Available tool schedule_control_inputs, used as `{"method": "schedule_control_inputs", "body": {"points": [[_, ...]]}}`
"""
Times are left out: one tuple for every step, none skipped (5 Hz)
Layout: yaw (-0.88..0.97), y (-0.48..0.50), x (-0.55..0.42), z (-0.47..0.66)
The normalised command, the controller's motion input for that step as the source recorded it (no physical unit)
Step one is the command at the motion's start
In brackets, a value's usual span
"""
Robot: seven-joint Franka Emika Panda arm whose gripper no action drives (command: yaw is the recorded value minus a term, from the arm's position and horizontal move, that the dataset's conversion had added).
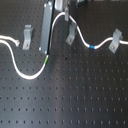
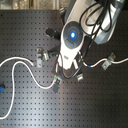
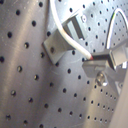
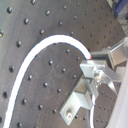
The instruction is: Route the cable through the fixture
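1. I've got the cable (image 1: 85, 41) in sight: a long white cord snaking across the black perforated worktop (image 1: 75, 100). In the first exterior view it runs from that view's left edge, dips in a loop, climbs past a green band (image 1: 45, 61), arches over and drops toward a blue band (image 1: 91, 47).
2. Three grey clips stand in a row. The left clip (image 1: 26, 36) has the cord lying beside its foot; I can't tell whether the cord is seated in it.
3. The middle clip (image 1: 71, 35) has the cord coming down across it from the arch. Threaded or merely lying against it, I can't say.
4. The right clip (image 1: 116, 40) looks to carry the cord, which rises to it past the blue band and runs on toward the first exterior view's right edge.
5. The pincer (image 4: 91, 66), seen in the second wrist view, is nearly closed, fingers pinched on the cord near a clip (image 4: 80, 101).
6. My read: the far stretch seems routed, and the middle clip is the job in hand. The loose loop by the left clip is likely what remains.
7. The arm (image 2: 72, 37) hides the middle of the run in the second exterior view.
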Motion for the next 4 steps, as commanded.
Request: {"method": "schedule_control_inputs", "body": {"points": [[-0.02,-0.304,0.267,-0.69],[-0.17,-0.238,0.366,-0.63],[0.01,-0.031,0.092,-0.19],[0.51,0.179,0.023,0.11]]}}
